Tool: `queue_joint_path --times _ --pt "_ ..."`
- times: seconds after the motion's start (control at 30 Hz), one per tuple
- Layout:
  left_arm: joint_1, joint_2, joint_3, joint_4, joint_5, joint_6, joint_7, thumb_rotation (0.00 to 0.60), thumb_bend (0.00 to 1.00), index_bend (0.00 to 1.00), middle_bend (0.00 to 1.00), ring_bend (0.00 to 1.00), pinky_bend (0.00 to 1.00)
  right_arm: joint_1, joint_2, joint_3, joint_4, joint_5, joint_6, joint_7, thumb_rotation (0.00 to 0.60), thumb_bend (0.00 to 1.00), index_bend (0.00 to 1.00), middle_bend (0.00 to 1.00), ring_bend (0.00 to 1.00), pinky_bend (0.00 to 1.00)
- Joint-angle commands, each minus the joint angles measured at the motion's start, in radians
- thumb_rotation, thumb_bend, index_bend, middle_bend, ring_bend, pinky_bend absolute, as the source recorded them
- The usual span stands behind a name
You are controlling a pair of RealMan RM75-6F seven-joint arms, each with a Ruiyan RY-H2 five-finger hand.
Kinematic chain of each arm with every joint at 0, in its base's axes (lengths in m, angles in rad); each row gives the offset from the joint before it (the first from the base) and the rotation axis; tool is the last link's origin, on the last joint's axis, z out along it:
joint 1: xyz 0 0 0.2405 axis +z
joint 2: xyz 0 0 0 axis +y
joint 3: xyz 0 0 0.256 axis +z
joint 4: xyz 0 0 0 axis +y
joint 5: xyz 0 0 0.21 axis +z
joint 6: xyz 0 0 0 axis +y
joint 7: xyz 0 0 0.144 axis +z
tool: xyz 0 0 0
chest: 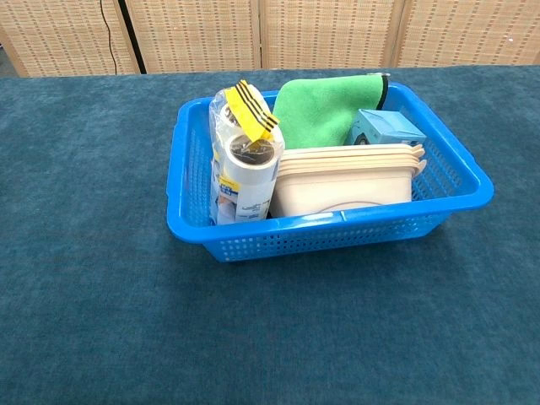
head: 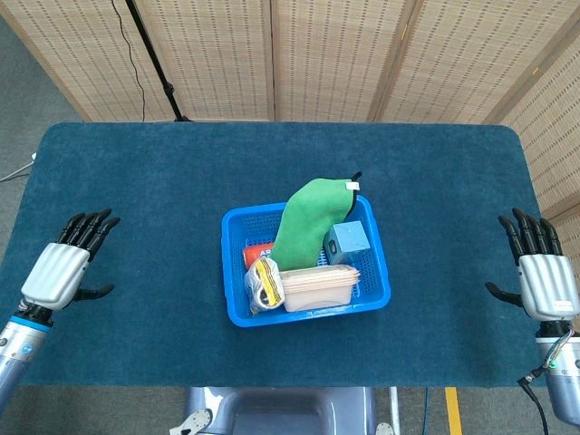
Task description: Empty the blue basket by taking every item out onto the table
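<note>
The blue basket (head: 232, 272) (chest: 194, 221) stands in the middle of the table. Inside lie a green cloth (head: 308, 222) (chest: 319, 110), a small blue box (head: 348, 241) (chest: 384, 129), a stack of nested beige containers, a wrapped pack of two rolls with a yellow-black tag (head: 264, 283) (chest: 243, 160), and a red item (head: 255, 251) mostly hidden under the cloth. My left hand (head: 65, 263) hovers open at the table's left edge, far from the basket. At the right edge my right hand (head: 539, 268) is open too. Neither hand shows in the chest view.
The dark teal table top (head: 136, 199) spreads around the basket on all sides. Woven screens (head: 335, 54) stand behind the far edge, with a black stand pole (head: 154, 59) at the back left.
</note>
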Motion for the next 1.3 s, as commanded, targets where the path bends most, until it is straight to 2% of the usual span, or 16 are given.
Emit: queue_joint_path --times 0.03,0.23,0.4,0.5,0.7,0.83,1.03,1.17,1.3 --pt "0.013 -0.007 0.003 0.002 -0.031 -0.003 0.013 0.600 0.05 0.00 0.00 0.00 0.00 -0.001 0.002 0.000 -0.001 0.002 -0.001 0.003 0.600 0.00 0.00 0.00 0.00 0.00" --pt "0.003 -0.007 0.009 0.021 0.006 -0.006 0.004 0.600 0.05 0.00 0.00 0.00 0.00 -0.003 0.005 -0.003 -0.005 -0.005 0.000 0.004 0.600 0.00 0.00 0.00 0.00 0.00" --pt "-0.127 0.026 -0.014 0.020 0.176 -0.086 0.029 0.600 0.04 0.00 0.00 0.00 0.00 -0.011 0.006 0.001 -0.012 -0.008 0.024 -0.006 0.600 0.00 0.00 0.00 0.00 0.00" --pt "-0.230 0.029 -0.029 0.028 0.272 -0.160 -0.024 0.600 0.03 0.00 0.00 0.00 0.00 -0.013 0.001 0.009 -0.013 0.006 0.031 -0.025 0.600 0.00 0.00 0.00 0.00 0.00" --pt "-0.382 0.021 -0.047 0.046 0.365 -0.272 -0.095 0.600 0.03 0.00 0.00 0.00 0.00 -0.016 0.000 0.020 -0.021 0.035 0.031 -0.038 0.600 0.00 0.00 0.00 0.00 0.00" --pt "-0.457 0.018 -0.047 0.025 0.363 -0.368 -0.125 0.600 0.03 0.00 0.00 0.00 0.00 -0.023 -0.007 0.035 -0.036 0.082 0.041 -0.081 0.600 0.00 0.00 0.00 0.00 0.00" --pt "-0.553 -0.020 -0.075 0.022 0.310 -0.503 -0.066 0.600 0.03 0.00 0.00 0.00 0.00 -0.030 -0.003 0.058 -0.063 0.143 0.044 -0.098 0.600 0.00 0.00 0.00 0.00 0.00" --pt "-0.630 -0.101 -0.117 0.065 0.251 -0.584 0.011 0.600 0.03 0.00 0.00 0.00 0.00 -0.037 -0.002 0.082 -0.089 0.207 0.054 -0.125 0.600 0.00 0.00 0.00 0.00 0.00" --pt "-0.678 -0.147 -0.125 0.086 0.203 -0.644 0.057 0.600 0.03 0.00 0.00 0.00 0.00 -0.038 -0.004 0.092 -0.102 0.232 0.059 -0.143 0.600 0.00 0.00 0.00 0.00 0.00"
